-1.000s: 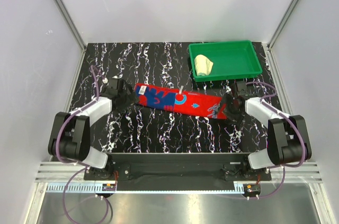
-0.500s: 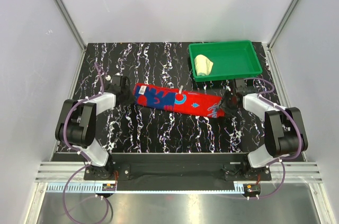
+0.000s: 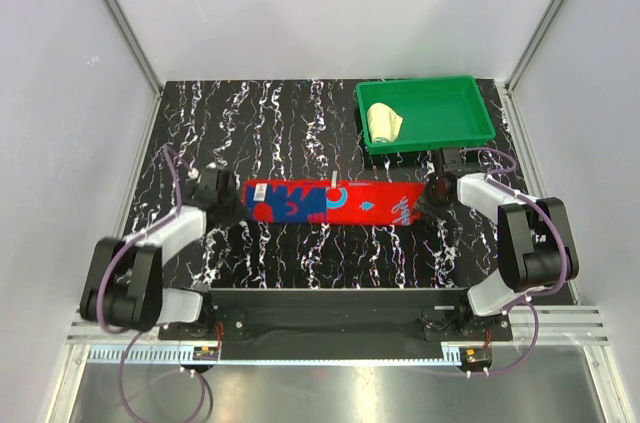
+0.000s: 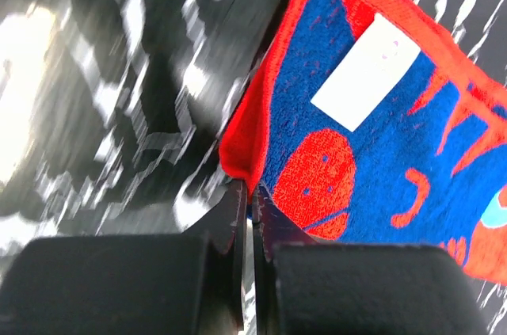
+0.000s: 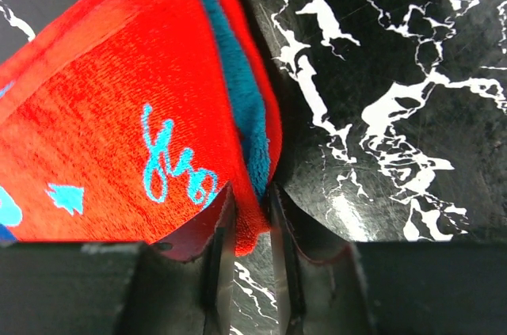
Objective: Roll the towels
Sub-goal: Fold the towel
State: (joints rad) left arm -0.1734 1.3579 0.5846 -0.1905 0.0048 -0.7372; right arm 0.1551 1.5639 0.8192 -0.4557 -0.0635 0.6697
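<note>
The red towel (image 3: 330, 201) with blue patterns lies folded as a long strip across the middle of the table, stretched straight between both arms. My left gripper (image 3: 238, 205) is at its left end, and in the left wrist view the gripper (image 4: 249, 192) is shut on the corner of the red towel (image 4: 380, 137). My right gripper (image 3: 428, 199) is at the strip's right end. The right wrist view shows the folded edge of the red towel (image 5: 119, 129) pinched between that gripper's (image 5: 249, 200) fingers. The pale yellow towel (image 3: 383, 121) lies bunched in the green tray.
The green tray (image 3: 478, 103) stands at the back right, just behind the right arm's wrist. The table top (image 3: 300, 123) is black marble-patterned, enclosed by white walls left, right and behind.
The left gripper has shut on the strip's left corner and the right has closed on its right end. The strip, slanted before, now lies straight and level, a little nearer.
</note>
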